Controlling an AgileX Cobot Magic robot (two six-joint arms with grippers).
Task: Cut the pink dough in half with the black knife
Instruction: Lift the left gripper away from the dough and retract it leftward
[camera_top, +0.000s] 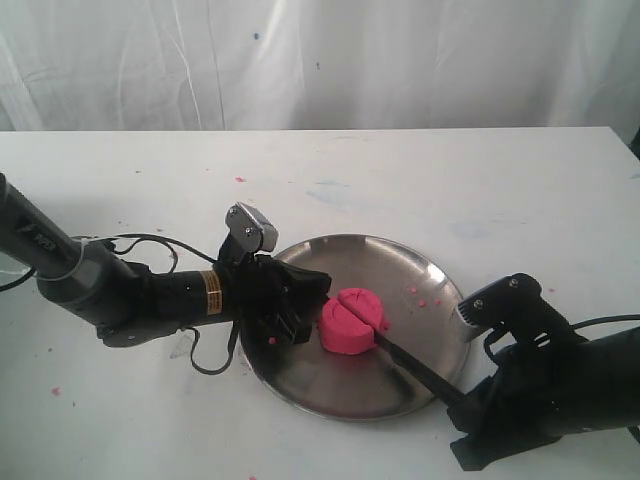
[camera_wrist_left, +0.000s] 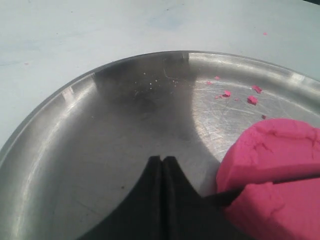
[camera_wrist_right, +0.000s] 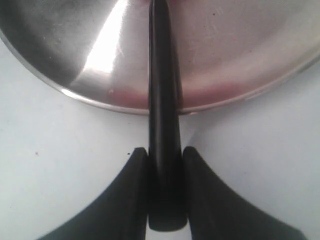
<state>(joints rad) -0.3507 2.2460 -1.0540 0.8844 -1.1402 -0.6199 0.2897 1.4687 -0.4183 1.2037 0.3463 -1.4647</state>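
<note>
Exterior view: a white table (camera_top: 400, 170), faintly smudged and stained, stands before a white curtain (camera_top: 320, 60) that hangs in folds across the far side. A round steel plate (camera_top: 400, 260) sits near the front, just right of centre. The pink dough (camera_top: 352, 320) lies near the plate's middle with a groove across its top. The black knife (camera_top: 415, 365) runs from that groove to the near right, over the plate's rim. Pink crumbs (camera_top: 425, 297) dot the plate's right side, and a few lie on the table.

The right gripper (camera_wrist_right: 164, 165) clamps the knife's handle between its two fingers. The left gripper (camera_wrist_left: 163, 162) has its fingers pressed together on nothing, low over the plate just left of the dough.
</note>
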